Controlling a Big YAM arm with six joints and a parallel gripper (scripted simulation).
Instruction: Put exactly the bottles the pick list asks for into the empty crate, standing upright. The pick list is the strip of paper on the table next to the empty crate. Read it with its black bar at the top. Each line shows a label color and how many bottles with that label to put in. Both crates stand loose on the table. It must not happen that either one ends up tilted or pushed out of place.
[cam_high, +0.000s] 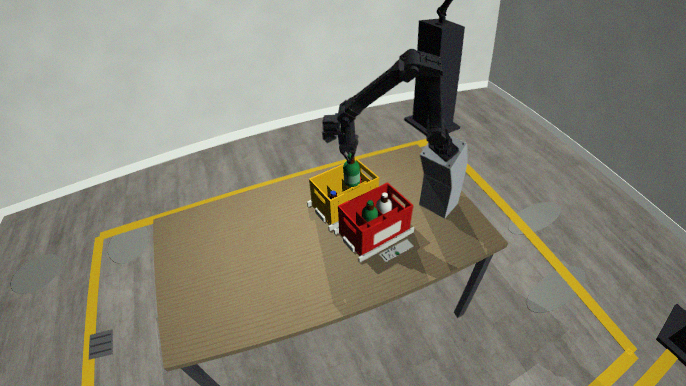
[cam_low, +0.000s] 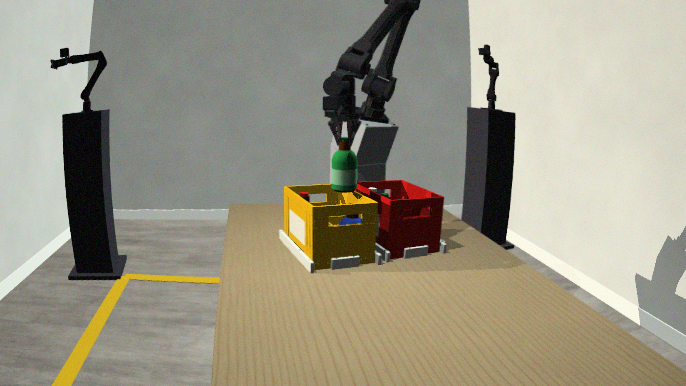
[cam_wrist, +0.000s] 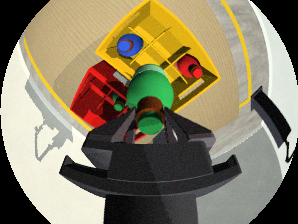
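My gripper is shut on the neck of a green bottle with a pale green label. It holds the bottle upright over the yellow crate, with the bottle's bottom about level with the crate's rim. The wrist view shows the bottle between my fingers. The yellow crate holds a blue-capped bottle and a red-capped bottle. The red crate stands next to it and holds a green bottle and a white bottle, both upright. The pick list lies in front of the red crate; I cannot read its lines.
The arm's grey pedestal stands on the table just behind the red crate. Both crates sit in low grey-white frames near the table's right end. Two black camera stands flank the table.
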